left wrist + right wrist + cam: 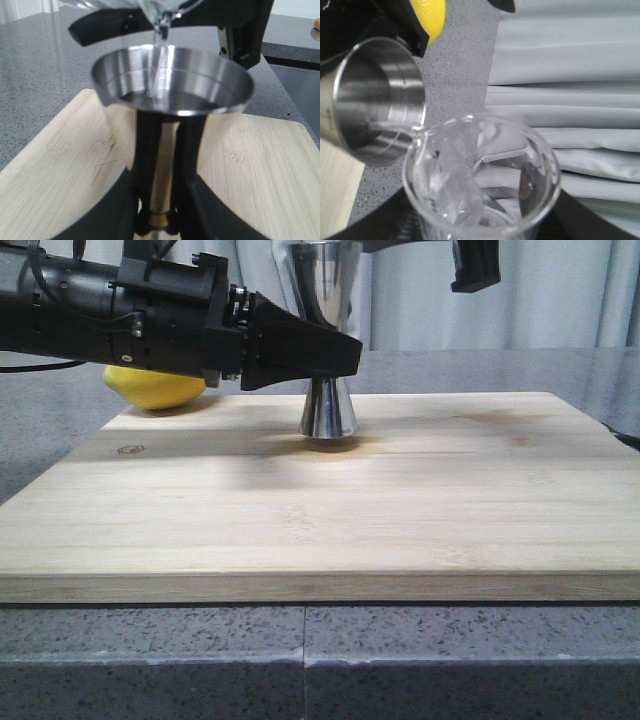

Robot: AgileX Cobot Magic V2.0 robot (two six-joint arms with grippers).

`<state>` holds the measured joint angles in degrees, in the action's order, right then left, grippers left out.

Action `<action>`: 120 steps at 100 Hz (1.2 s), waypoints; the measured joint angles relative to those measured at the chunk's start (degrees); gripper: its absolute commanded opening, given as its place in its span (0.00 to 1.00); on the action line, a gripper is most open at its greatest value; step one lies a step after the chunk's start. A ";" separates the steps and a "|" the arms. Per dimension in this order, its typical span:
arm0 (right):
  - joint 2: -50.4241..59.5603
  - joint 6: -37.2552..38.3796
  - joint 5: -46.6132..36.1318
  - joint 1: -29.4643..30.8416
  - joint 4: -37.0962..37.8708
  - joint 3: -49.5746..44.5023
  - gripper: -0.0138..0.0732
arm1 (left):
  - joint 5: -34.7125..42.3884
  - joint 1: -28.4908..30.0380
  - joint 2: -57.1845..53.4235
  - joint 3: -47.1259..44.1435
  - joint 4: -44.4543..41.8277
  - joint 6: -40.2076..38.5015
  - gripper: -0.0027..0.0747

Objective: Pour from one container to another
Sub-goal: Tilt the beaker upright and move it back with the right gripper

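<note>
Our left tool (335, 358) clamps the shiny steel hourglass jigger (328, 410)'s waist; above it, our right tool grips the tilted clear glass beaker (480, 175), liquid streaming out.

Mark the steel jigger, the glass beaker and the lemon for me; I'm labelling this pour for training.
Steel jigger (328, 410): front view, on its lower cone above the board.
Glass beaker (470, 200): right wrist view, on its clear inner wall below the spout.
Lemon (155, 388): front view, on its yellow side under the left arm.

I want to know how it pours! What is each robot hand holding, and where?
The left gripper clamps the jigger at its narrow waist. The right gripper holds the tilted beaker; the grip spot is hidden.
</note>
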<state>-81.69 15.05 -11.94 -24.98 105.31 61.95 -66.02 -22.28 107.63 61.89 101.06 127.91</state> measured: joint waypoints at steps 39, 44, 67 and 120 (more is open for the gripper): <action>0.00 -0.29 -0.02 0.00 0.00 0.00 0.47 | 0.00 0.00 0.00 0.00 0.00 0.00 0.16; 0.00 -0.46 -0.02 0.00 0.00 0.00 0.47 | 0.00 0.00 0.00 0.00 0.00 0.00 0.16; 0.00 5.80 -0.02 0.00 -0.12 0.00 0.47 | 0.00 0.00 0.00 0.00 0.00 0.00 0.16; 0.46 14.22 0.22 4.95 -23.44 0.00 0.47 | 0.00 0.00 0.00 0.00 0.00 0.00 0.16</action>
<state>-81.23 29.27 -11.72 -20.04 81.87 61.95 -66.02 -22.28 107.63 61.89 101.06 127.91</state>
